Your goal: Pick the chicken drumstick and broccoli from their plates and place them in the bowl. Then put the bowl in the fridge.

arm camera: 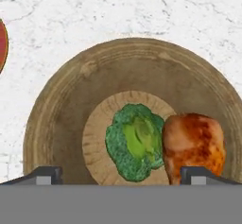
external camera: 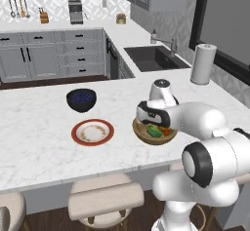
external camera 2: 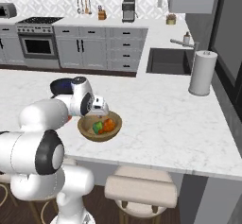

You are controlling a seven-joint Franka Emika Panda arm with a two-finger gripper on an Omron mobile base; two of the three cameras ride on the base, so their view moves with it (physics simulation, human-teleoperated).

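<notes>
The wooden bowl [external camera: 145, 137] [external camera 2: 86, 132] [arm camera: 61, 114] sits on the marble counter near its front edge. Inside it, side by side, lie the green broccoli [external camera: 154, 131] [external camera 2: 98, 126] [arm camera: 134, 140] and the orange-brown chicken drumstick [external camera: 166, 131] [external camera 2: 109, 124] [arm camera: 193, 142]. My gripper [external camera: 154, 125] [external camera 2: 100, 115] [arm camera: 122, 175] hovers just above the bowl, pointing down, open, with its fingertips [arm camera: 46, 173] wide apart and holding nothing. The white plate with the red-orange rim [external camera: 74, 132] [arm camera: 2, 46] lies bare to the bowl's left. The light blue-teal plate and the fridge are out of view.
A dark blue glossy bowl [external camera: 81, 100] [external camera 2: 59, 86] stands behind the red-rimmed plate. A paper towel roll [external camera: 202, 64] [external camera 2: 202, 73] stands at the right beside the sink [external camera: 154, 58] [external camera 2: 168, 61]. Stools [external camera: 105, 198] [external camera 2: 142, 187] sit below the counter's front edge.
</notes>
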